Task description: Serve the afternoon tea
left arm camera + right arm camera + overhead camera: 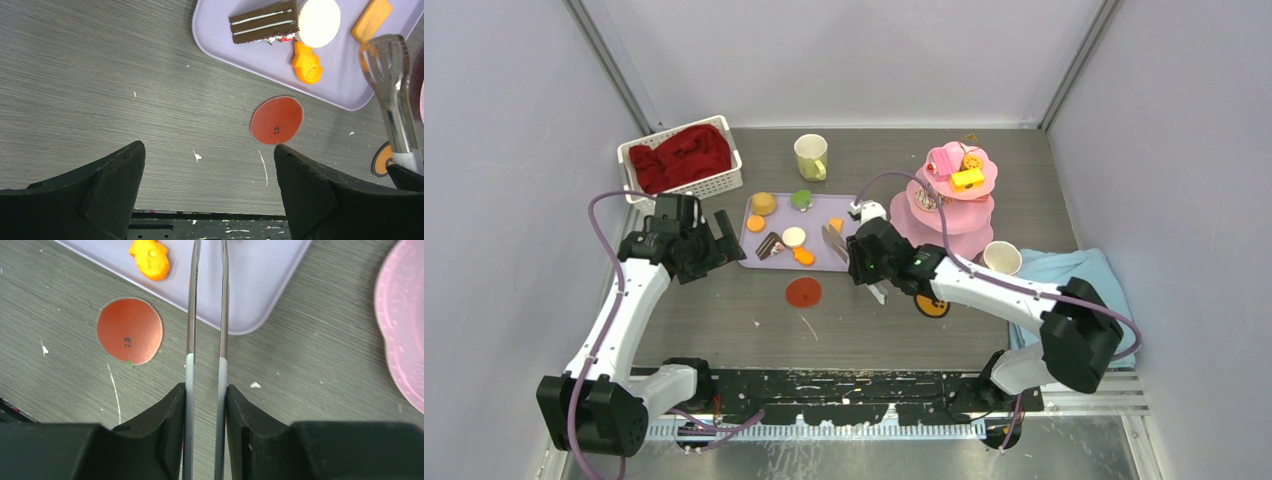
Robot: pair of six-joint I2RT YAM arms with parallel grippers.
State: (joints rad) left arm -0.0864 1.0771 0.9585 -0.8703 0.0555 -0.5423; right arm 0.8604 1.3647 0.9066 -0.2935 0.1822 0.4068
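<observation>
A lavender tray (pixel 822 208) holds toy pastries: a chocolate cake slice (pixel 264 22), a white round (pixel 318 22), an orange fish-shaped pastry (pixel 306 62) and a biscuit (pixel 370 19). My right gripper (pixel 865 262) is shut on metal tongs (pixel 834 242), whose tips hang over the tray's right part; the tongs' arms (pixel 191 315) stand slightly apart and hold nothing. My left gripper (pixel 729 238) is open and empty, left of the tray. The pink three-tier stand (pixel 954 195) carries sweets. A yellow-green mug (pixel 811 157) stands at the back. A white mug (pixel 1002 258) stands by the stand.
A white basket with red cloth (pixel 681 160) is at the back left. A red disc (pixel 803 292) lies on the table in front of the tray, and an orange disc further right. A folded light-blue towel (pixel 1074 275) lies at the right.
</observation>
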